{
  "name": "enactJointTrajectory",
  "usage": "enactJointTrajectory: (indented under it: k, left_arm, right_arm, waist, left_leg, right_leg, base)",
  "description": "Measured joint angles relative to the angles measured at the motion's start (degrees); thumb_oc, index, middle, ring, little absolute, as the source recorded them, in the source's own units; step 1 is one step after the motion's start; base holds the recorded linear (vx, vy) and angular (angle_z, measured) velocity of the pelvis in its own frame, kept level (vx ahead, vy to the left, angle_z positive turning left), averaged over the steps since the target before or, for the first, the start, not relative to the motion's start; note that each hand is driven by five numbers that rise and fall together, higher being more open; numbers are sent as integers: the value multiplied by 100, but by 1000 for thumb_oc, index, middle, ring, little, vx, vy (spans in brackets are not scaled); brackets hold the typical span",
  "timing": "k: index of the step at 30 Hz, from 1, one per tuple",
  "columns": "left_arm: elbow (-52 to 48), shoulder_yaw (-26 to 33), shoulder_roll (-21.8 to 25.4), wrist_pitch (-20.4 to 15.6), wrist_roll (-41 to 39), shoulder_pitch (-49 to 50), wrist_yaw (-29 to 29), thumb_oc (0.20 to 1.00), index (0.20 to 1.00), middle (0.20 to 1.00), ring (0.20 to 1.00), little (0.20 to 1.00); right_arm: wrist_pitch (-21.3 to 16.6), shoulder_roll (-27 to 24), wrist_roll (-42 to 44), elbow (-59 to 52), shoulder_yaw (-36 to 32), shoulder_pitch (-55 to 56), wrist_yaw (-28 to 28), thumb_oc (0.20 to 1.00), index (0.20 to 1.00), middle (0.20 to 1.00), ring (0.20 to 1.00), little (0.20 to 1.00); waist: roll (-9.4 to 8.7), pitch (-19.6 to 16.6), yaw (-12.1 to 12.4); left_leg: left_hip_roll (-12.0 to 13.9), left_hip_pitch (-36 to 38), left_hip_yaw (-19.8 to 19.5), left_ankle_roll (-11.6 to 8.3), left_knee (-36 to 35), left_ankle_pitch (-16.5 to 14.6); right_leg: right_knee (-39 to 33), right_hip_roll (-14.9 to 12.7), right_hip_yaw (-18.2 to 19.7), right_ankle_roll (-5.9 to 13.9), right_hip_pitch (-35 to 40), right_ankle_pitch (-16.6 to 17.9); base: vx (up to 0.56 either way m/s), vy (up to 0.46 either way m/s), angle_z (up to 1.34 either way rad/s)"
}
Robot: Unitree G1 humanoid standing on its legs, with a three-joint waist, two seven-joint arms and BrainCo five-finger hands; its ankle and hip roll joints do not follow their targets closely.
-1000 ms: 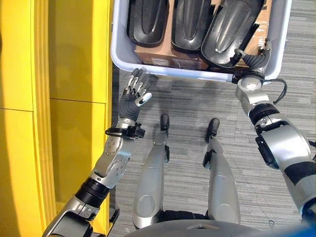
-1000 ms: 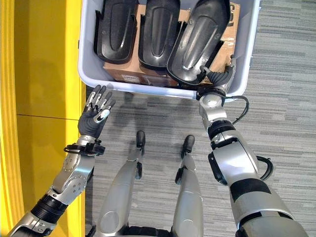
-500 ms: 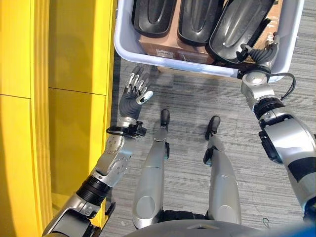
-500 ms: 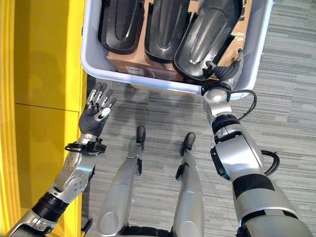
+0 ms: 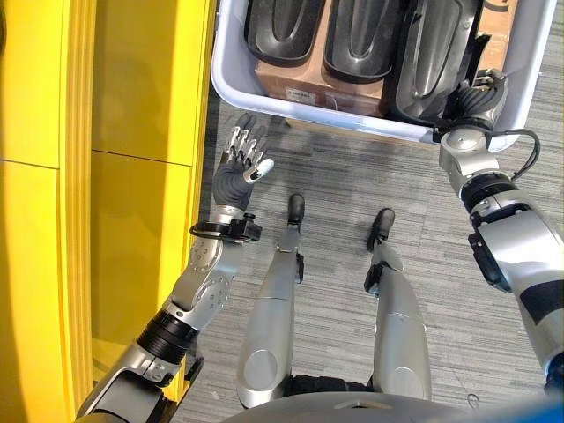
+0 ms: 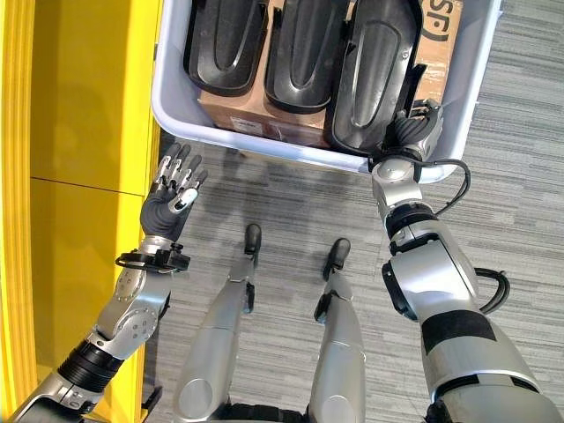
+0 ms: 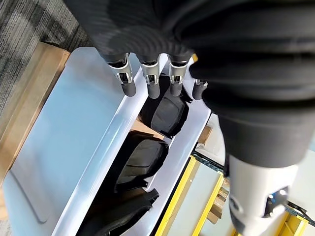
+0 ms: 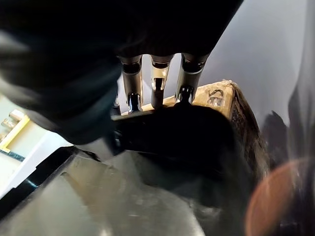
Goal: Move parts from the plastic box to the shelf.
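2 robot hands: right [image 5: 471, 104] curled on part [image 5: 434, 53], left [image 5: 240, 167] open.

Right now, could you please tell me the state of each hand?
Left hand: open, fingers straight, holding nothing, beside the plastic box.
Right hand: half open, still closing on the near end of a black part in the box.

Silver-grey arms bore dark bands near the elbows. The left hand [image 5: 240, 167] and right hand [image 5: 474, 99] had silver, dark-tipped fingers and dark ribbed covers.
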Motion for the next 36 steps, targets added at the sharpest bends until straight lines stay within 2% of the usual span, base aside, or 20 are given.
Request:
enactJointTrajectory:
  k: [16, 25, 29, 36]
  left_arm:
    - [-216, 3, 16, 0, -3, 16, -9, 1000, 1000, 1000, 1000, 1000]
    - [-216, 9, 18, 0, -7, 20, -25, 1000, 1000, 1000, 1000, 1000]
    - [-209, 13, 20, 0, -12, 36, -27, 1000, 1000, 1000, 1000, 1000]
    - [-213, 83, 111, 0, -22, 126, -35, 1000, 1000, 1000, 1000, 1000]
  right_arm:
    - [356, -40, -98, 263, 9, 31, 148, 200, 200, 200, 200, 200]
    - [409, -1, -71, 259, 0, 87, 272, 200, 200, 200, 200, 200]
    - [349, 8, 161, -327, -151, 382, 264, 200, 200, 200, 200, 200]
    - [212, 362, 243, -1984, -203, 976, 364, 200, 200, 200, 200, 200]
  waist:
    - [34, 2, 124]
    - [48, 0, 156]
    - [45, 5, 145]
    - [34, 10, 59]
  left_leg:
    - [-21, 265, -157, -16, -111, 70]
    - [-17, 452, -169, -14, -161, 73]
    - [-15, 574, -160, -13, -169, 74]
    - [12, 830, -136, 0, -185, 56]
  right_leg:
    - [10, -17, -176, -16, 296, -58]
    - [-8, -8, -196, 6, 479, -82]
    - [-21, 14, -202, 23, 605, -90]
    - [-107, 41, -229, 31, 901, -93]
  base:
    - [-3, -3, 4]
    - [0, 0, 0]
    - [0, 0, 0]
    - [0, 0, 0]
